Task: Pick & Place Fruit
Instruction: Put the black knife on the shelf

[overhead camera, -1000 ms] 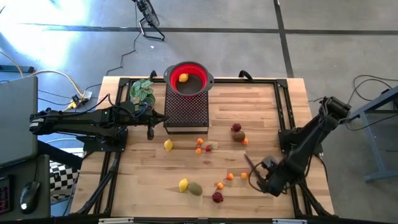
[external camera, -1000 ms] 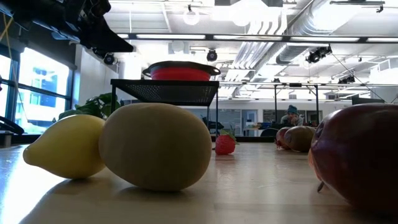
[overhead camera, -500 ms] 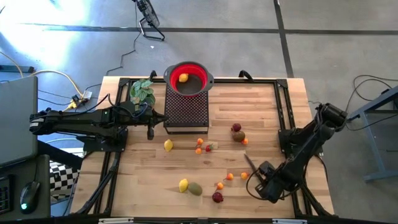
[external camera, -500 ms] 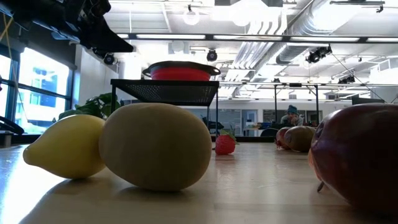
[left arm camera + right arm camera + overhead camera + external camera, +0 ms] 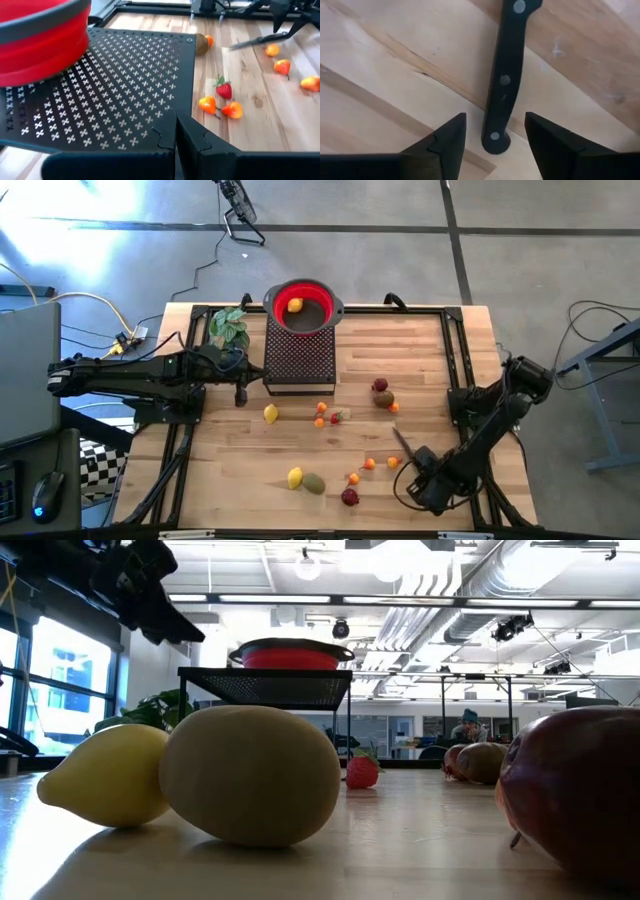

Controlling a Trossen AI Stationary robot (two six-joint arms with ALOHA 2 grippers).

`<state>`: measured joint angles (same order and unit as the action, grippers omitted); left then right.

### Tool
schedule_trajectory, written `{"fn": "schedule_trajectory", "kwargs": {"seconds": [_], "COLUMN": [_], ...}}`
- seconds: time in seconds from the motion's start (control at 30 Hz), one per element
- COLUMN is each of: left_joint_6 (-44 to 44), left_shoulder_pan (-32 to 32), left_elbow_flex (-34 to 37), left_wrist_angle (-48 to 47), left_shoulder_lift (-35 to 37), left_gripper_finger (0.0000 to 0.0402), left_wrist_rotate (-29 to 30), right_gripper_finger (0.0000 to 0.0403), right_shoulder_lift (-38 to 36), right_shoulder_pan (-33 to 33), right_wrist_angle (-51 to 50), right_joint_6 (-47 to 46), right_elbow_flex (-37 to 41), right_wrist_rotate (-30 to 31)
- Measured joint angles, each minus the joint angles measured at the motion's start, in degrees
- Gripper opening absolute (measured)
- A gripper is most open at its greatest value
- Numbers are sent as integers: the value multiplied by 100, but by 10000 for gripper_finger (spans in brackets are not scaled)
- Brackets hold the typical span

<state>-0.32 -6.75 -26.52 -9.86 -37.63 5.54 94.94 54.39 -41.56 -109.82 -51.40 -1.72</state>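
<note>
Near the front right corner of the wooden tabletop [image 5: 440, 350], the right end effector [image 5: 495, 131] is held low with its fingers [image 5: 447, 137] apart; the end of a black-handled knife [image 5: 504, 75] lies flat between them, untouched. Most of the fruit [image 5: 314, 483] is scattered over the tabletop: a lemon and an olive-green piece lie together at the front, a dark red one is just beside them, small orange ones are spread between, and a brown kiwi with a dark red piece is seen farther back. One yellow-orange fruit is seen inside the red bowl [image 5: 303, 304], which rests on a black perforated stand [image 5: 298, 360]. Beside that stand, the left end effector [image 5: 175, 137] is held with its fingers pressed together, gripping nothing.
</note>
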Motion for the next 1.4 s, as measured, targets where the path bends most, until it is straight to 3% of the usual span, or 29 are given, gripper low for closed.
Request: {"fn": "schedule_trajectory", "kwargs": {"seconds": [0.63,0.9,1.2,1.4], "left_joint_6": [-312,-488,-465,-468], "left_shoulder_pan": [-1,-2,0,-2], "left_elbow_flex": [0,0,0,0], "left_wrist_angle": [-62,-58,-58,-58], "left_shoulder_lift": [0,4,7,176], "left_gripper_finger": [0,0,0,0], "left_wrist_rotate": [12,15,13,-2], "right_gripper_finger": [52,52,52,52], "right_shoulder_lift": [295,241,-480,-1083], "right_shoulder_pan": [44,117,149,-13], "right_wrist_angle": [46,-21,-456,-666], "right_joint_6": [4,-135,-431,-160], "right_elbow_flex": [-15,-9,22,15], "right_wrist_rotate": [45,239,1310,1937]}}
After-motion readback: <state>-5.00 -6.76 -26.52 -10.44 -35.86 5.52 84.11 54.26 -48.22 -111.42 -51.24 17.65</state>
